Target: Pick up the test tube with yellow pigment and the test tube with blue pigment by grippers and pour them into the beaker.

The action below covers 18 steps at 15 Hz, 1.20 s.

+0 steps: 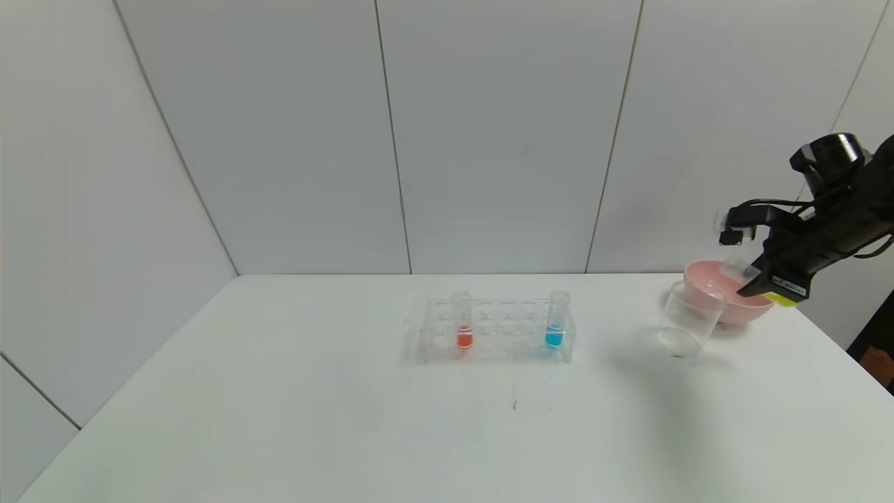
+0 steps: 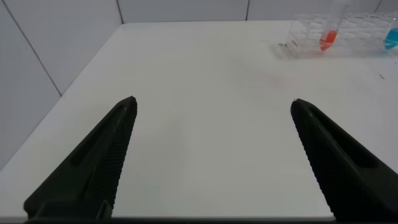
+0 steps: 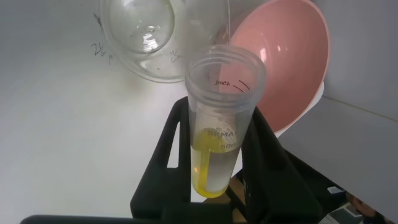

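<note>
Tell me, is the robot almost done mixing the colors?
Not yet. The right tool holds the yellow tube, lifted out of the rack and tilted near the beaker, with its pigment inside. The blue tube sits in the rack. The left tool is open, off to the side.

Yellow liquid in the clear tube [image 3: 214, 149], black gripper [image 3: 211, 155], pink bowl [image 3: 286, 68], white table [image 1: 279, 419], blue [image 1: 554, 328] and red [image 1: 463, 328] tubes
</note>
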{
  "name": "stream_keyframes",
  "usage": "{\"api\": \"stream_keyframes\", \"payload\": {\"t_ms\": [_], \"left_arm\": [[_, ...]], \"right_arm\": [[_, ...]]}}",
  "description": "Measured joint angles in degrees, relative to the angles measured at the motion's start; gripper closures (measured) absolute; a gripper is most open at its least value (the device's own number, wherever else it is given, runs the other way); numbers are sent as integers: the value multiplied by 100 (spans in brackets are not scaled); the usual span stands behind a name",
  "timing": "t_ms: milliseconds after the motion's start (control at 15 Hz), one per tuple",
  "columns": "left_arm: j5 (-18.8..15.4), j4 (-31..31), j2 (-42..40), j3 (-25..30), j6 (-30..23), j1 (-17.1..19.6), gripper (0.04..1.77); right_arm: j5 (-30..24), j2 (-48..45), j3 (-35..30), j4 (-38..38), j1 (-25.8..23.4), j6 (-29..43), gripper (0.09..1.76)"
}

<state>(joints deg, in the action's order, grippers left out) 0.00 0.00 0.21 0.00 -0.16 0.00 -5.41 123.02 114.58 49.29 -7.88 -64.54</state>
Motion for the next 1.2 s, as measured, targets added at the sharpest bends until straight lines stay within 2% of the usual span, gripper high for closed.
{"api": "stream_keyframes", "payload": {"t_ms": [333, 467, 667, 1200], "left_arm": [[0, 0, 0, 0, 0, 0, 5], [0, 0, 0, 0, 0, 0, 5], [0, 0, 0, 0, 0, 0, 5], [0, 0, 0, 0, 0, -2, 5]], "right_arm": [[411, 30, 0, 236, 171, -5, 132], [471, 30, 2, 246, 207, -20, 132], [916, 38, 2, 157, 243, -143, 132], [1562, 55, 2, 162, 440, -255, 132]]}}
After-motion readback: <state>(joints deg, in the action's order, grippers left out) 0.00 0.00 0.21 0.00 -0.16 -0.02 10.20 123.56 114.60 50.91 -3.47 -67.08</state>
